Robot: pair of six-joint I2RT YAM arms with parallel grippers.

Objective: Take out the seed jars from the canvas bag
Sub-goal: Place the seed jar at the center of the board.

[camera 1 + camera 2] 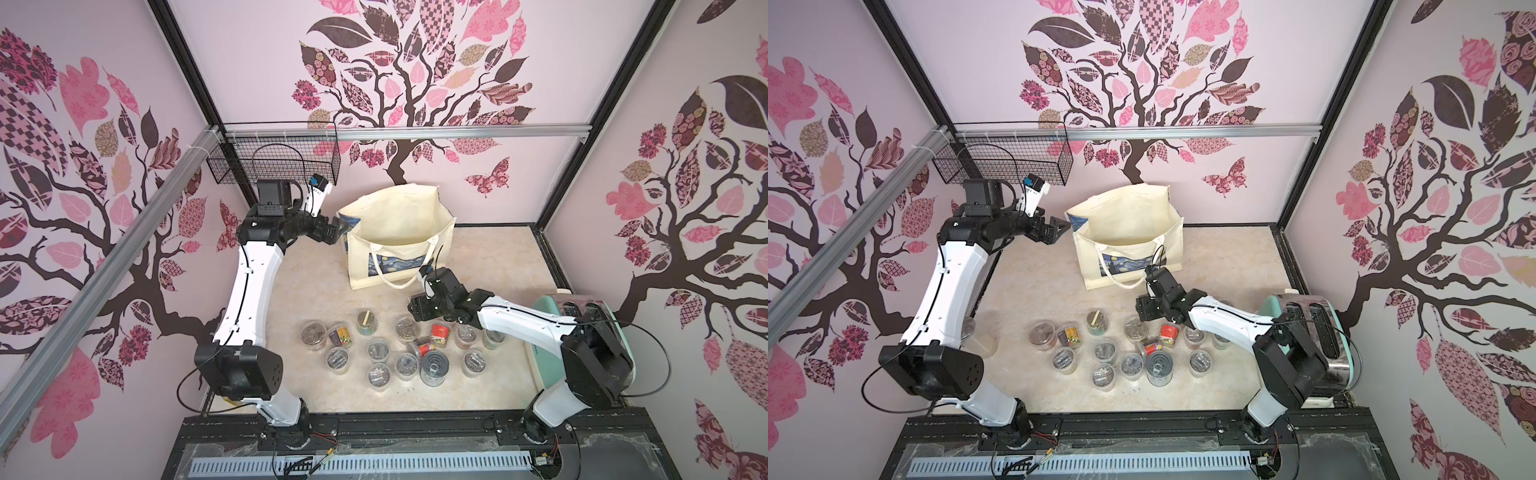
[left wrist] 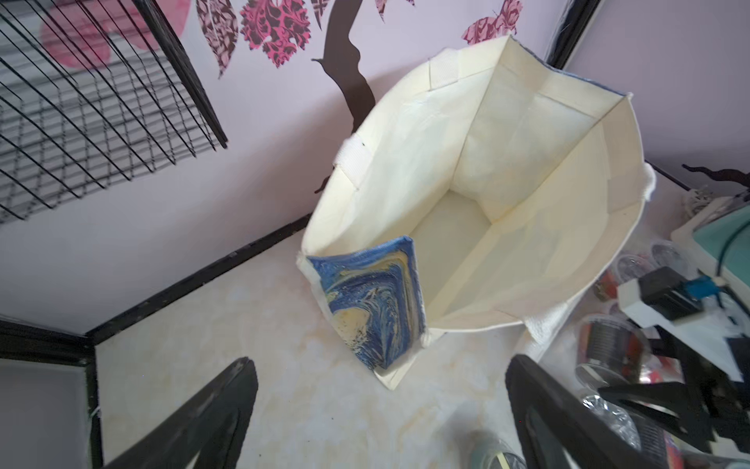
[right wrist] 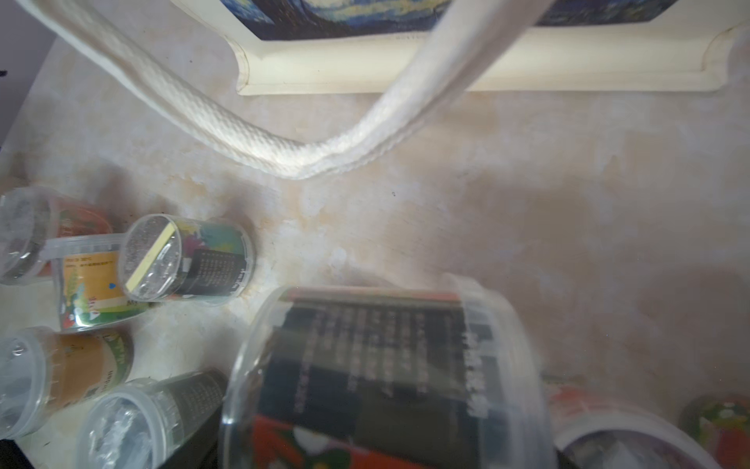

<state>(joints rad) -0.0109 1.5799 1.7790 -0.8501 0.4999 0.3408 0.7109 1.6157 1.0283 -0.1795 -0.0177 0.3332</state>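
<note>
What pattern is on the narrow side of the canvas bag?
Blue-and-yellow swirls; the canvas bag shows them best in the left wrist view.

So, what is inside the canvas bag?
In the left wrist view, the canvas bag shows only its bare cream floor and walls, with nothing lying on them. Its near end wall hides the strip of floor just behind it.

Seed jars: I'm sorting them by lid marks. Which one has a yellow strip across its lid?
The seed jar at the cluster's far edge, toward the canvas bag. The other visible lids carry no such strip.
</note>
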